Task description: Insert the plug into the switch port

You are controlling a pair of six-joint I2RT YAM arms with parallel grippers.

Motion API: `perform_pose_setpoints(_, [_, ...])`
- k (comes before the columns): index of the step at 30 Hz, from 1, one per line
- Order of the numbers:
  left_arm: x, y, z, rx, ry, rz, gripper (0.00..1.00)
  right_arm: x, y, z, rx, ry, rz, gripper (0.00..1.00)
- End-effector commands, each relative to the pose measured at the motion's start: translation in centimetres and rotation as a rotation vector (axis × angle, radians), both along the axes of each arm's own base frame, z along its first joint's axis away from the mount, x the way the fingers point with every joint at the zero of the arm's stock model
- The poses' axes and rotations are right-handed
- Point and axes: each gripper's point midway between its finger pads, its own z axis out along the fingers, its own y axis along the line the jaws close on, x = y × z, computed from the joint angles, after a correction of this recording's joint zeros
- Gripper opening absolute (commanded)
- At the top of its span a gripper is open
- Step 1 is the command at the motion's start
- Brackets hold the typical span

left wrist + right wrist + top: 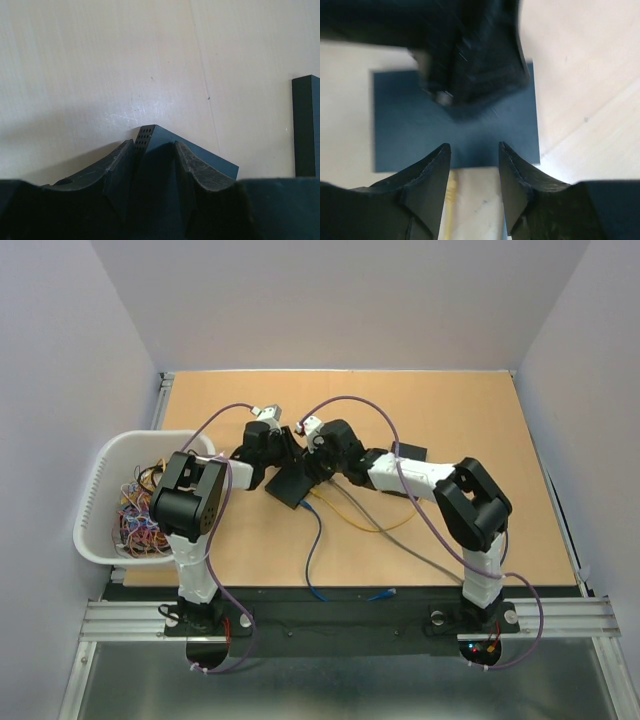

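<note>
The switch [292,486] is a flat dark blue box at the table's middle. In the left wrist view its corner with a vented side [144,137] sits between the jaws. My left gripper [155,146] is partly open around it, and it also shows from above [280,462]. My right gripper [474,148] is open and empty, hovering over the switch's near edge [405,125], just right of the left gripper in the top view [320,466]. A yellow cable [450,192] lies beside the right gripper's left finger. A blue plug [383,594] lies at the table's front edge.
Blue [312,550], yellow [375,527] and grey [420,555] cables trail from the switch toward the front. A second black box [410,452] lies behind the right arm and shows in the left wrist view [306,125]. A white basket [100,480] of cables stands at the left.
</note>
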Motion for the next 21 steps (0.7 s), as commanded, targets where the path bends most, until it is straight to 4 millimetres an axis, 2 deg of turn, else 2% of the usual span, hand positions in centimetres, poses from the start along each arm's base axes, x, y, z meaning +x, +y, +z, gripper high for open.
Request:
perform_pose_setpoints(1, [-2.8,0.4,-3.4,0.040,0.195,-0.034,0.48,0.5,2.5,7.7,0.189,-0.175,0.021,0.51])
perform_pose_setpoints(4, [-1.2,1.6,-2.7,0.046,0.177,0.006,0.48,-0.2,1.6,7.9,0.192,-0.167,0.007,0.54])
perform_pose_setpoints(5, [-0.4,1.7,-1.9,0.044,0.160,0.014,0.48,-0.6,1.1,7.2,0.179,-0.155,0.002,0.55])
perform_pose_setpoints(8, [0.7,2.9,-1.3,0.067,0.149,0.042,0.48,-0.9,0.1,7.8,0.177,-0.166,-0.028,0.58])
perform_pose_setpoints(9, [1.7,3.1,-0.3,0.067,0.122,0.052,0.49,-1.2,-0.3,7.3,0.165,-0.158,-0.036,0.59])
perform_pose_setpoints(10, [1.9,3.3,0.0,0.075,0.122,0.052,0.49,-1.4,-0.7,8.4,0.176,-0.172,-0.045,0.60])
perform_pose_setpoints(13, [3.5,4.1,2.7,0.080,0.075,0.072,0.57,-2.2,-1.9,8.6,0.179,-0.157,-0.077,0.64])
perform_pose_setpoints(14, [4.1,4.4,3.9,0.089,0.050,0.081,0.59,-2.6,-2.4,9.7,0.202,-0.160,-0.094,0.67])
perform_pose_setpoints(17, [4.4,5.1,6.7,0.096,0.004,0.109,0.66,-4.3,-3.9,10.9,0.245,-0.136,-0.131,0.84])
perform_pose_setpoints(18, [4.1,5.1,7.2,0.091,-0.001,0.113,0.68,-4.7,-4.3,11.0,0.253,-0.127,-0.139,1.00])
perform_pose_setpoints(19, [3.9,5.0,9.0,0.072,-0.037,0.115,0.69,-5.6,-5.0,10.5,0.251,-0.090,-0.153,1.00])
perform_pose_setpoints(20, [3.6,5.0,9.8,0.056,-0.050,0.120,0.69,-6.2,-5.6,11.5,0.273,-0.093,-0.167,1.00])
perform_pose_setpoints(21, [2.7,5.1,9.4,0.053,-0.038,0.122,0.70,-6.7,-6.0,11.6,0.280,-0.075,-0.181,1.00])
